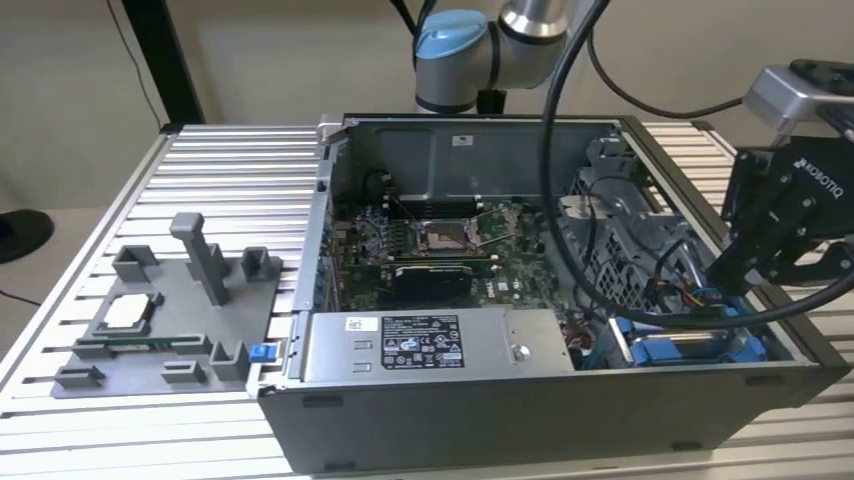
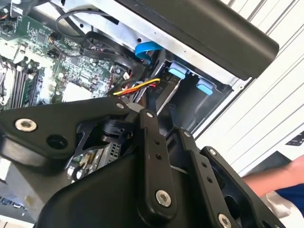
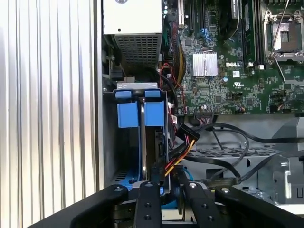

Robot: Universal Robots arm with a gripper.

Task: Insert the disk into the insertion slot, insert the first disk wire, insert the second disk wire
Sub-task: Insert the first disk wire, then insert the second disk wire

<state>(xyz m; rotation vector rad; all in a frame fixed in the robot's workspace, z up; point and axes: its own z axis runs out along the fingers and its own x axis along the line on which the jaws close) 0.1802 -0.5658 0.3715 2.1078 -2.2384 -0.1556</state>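
Grey steel, the computer case (image 1: 534, 430) lies on its side with the panel off, so its insides are open from above. In the case's corner at the exterior view's right sits the insertion slot (image 3: 110, 142). The disk (image 3: 154, 114) stands edge-up inside it, blue carrier tabs level with the bay's rim, so it looks seated. A yellow, red and black wire bundle (image 3: 183, 151) inside the case runs toward the disk's far end, where the hand (image 3: 164, 183) reaches into that corner; it is set to open, not to pinch. Ribbed aluminium table (image 1: 227, 160) carries the case, and a blue sleeve (image 2: 290, 190) shows outside the case
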